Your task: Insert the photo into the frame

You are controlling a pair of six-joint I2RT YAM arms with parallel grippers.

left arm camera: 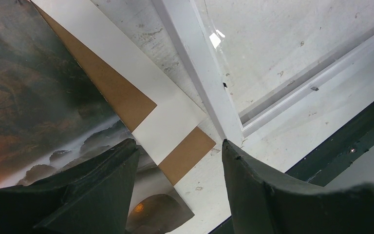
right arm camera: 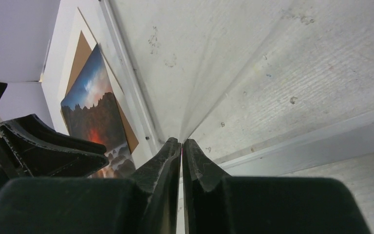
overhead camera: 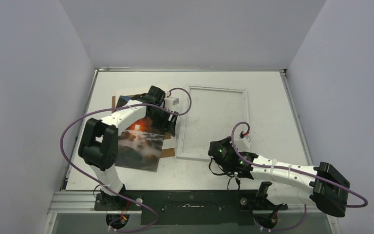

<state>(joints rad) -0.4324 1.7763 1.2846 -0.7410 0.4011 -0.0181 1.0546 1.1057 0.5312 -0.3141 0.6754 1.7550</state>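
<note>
top view: photo (overhead camera: 139, 146) flat on table (overhead camera: 272, 107), left of frame (overhead camera: 184, 122); top part hidden by left gripper (overhead camera: 169, 119); right gripper (overhead camera: 214, 152) at frame's near edge.
left wrist: fingers spread wide, holding nothing; one over photo, one by frame corner; brown board (left arm camera: 121, 95) peeks out.
right wrist: fingers pressed nearly together over frame; anything pinched, can't tell.
</note>
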